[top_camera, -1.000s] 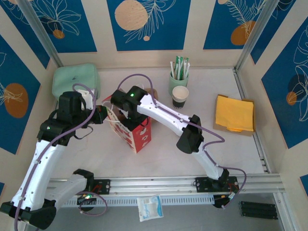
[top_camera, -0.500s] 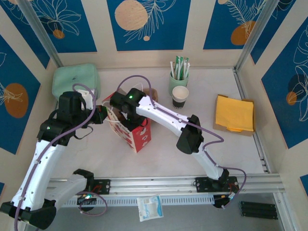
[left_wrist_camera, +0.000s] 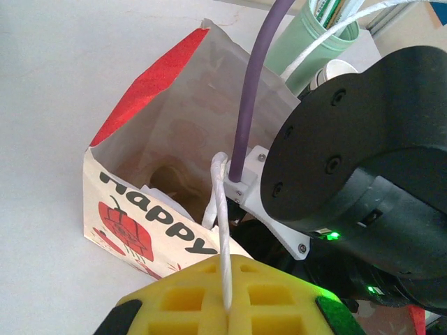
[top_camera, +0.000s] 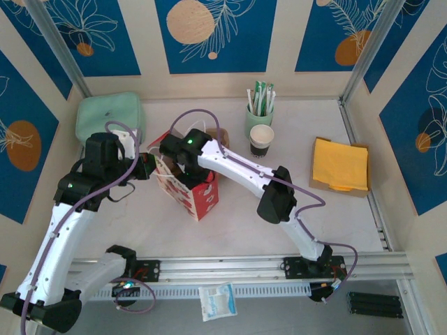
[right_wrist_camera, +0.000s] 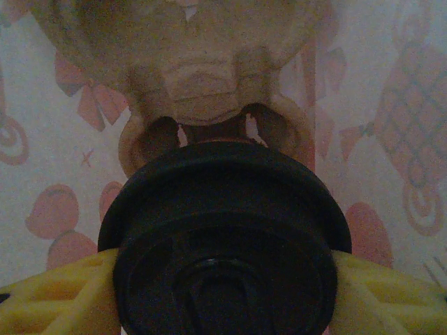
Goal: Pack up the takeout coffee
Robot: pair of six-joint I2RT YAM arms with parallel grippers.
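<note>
Shows R claw [right_wrist_camera: 223, 296] clamped on the coffee [right_wrist_camera: 223, 209] at its black lid, deep inside the bag [left_wrist_camera: 150, 234], printed paper walls all round. Shows L claw [left_wrist_camera: 227, 310] pressed together on the bag's white cord [left_wrist_camera: 222, 230], prob. keeping the mouth open. Step in hand, by the look: lowering coffee to bag floor (contact can't be told); next calls for seating it upright, then spreading R fingers & lifting straight out w/o snagging paper.

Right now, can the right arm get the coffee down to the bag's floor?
Probably yes. The left jaws pinch the string handle, holding the bag open, and the right jaws hold the coffee inside its walls. A tan moulded shape lies ahead; I can't identify it.
</note>
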